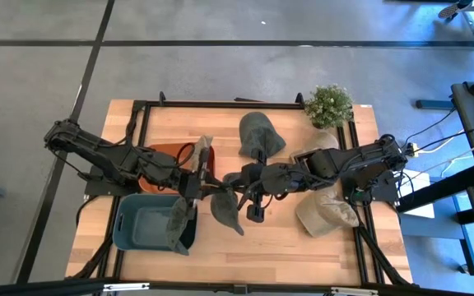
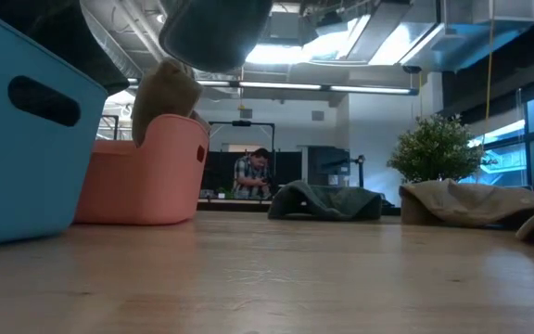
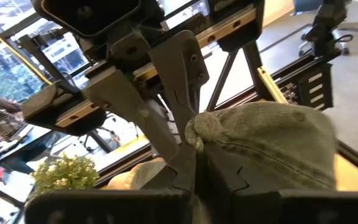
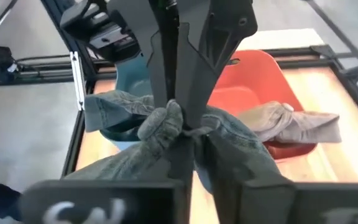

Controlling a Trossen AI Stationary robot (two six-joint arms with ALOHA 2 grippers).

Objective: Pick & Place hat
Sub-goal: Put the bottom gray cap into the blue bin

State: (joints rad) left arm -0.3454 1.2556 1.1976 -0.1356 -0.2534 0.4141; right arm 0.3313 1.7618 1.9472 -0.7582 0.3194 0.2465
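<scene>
A grey-green hat (image 1: 227, 205) hangs in the air over the middle of the table, between my two grippers; in the low view its underside (image 2: 216, 32) shows high above the tabletop. My left gripper (image 3: 197, 155) reaches in from the table's left and is shut on the hat. My right gripper (image 4: 194, 149) comes from the right, meets it nose to nose, and is also shut on the hat. In the high view the left gripper (image 1: 208, 185) and the right gripper (image 1: 235, 179) nearly touch. My left gripper pinches a bunched fold of the hat's cloth (image 3: 197, 127) between its two fingers, coming nearly level from the table's left. The hat's crown (image 3: 272, 143) bulges out to one side, clear of the table. My right gripper pinches the same gathered knot of cloth (image 4: 166, 124) between its two fingers, slanting down from the table's right, opposite the left fingers (image 4: 166, 56). The rest of the hat hangs slack below and to both sides, lifted clear.
A blue bin (image 1: 142, 222) with a hat over its right rim stands front left. Behind it is an orange bin (image 1: 171, 156) with a beige hat (image 1: 202, 152) on its rim. A green hat (image 1: 260, 136), two beige hats (image 1: 323, 212) and a plant (image 1: 329, 105) lie farther right.
</scene>
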